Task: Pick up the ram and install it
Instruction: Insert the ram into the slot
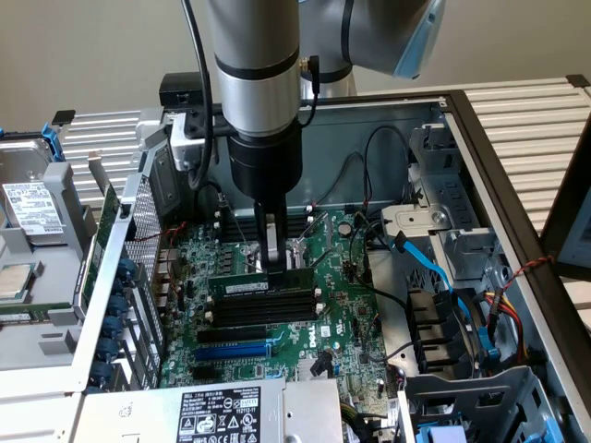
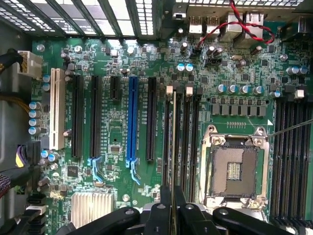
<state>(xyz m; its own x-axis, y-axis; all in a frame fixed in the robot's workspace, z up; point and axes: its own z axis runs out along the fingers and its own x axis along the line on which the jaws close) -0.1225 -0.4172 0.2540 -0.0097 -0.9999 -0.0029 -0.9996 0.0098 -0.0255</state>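
The ram [image 1: 247, 285] is a thin dark-green stick with a small white label. It stands on edge over the nearest of the long black memory slots [image 1: 263, 312] on the green motherboard [image 1: 346, 314]. My gripper [image 1: 271, 264] comes straight down onto its top edge and is shut on it near the middle. In the wrist view the ram [image 2: 174, 137] shows edge-on as a thin line running out from my gripper [image 2: 172, 201], lined up along the memory slots [image 2: 189, 132]. Whether it is pressed into the slot I cannot tell.
The open computer case surrounds the board, with metal walls on every side. A blue expansion slot [image 2: 131, 117] lies beside the memory slots, and the bare processor socket [image 2: 234, 169] lies on their other side. Blue cables [image 1: 434, 269] and drive bays fill the exterior view's right. A hard drive [image 1: 32, 208] lies outside on the exterior view's left.
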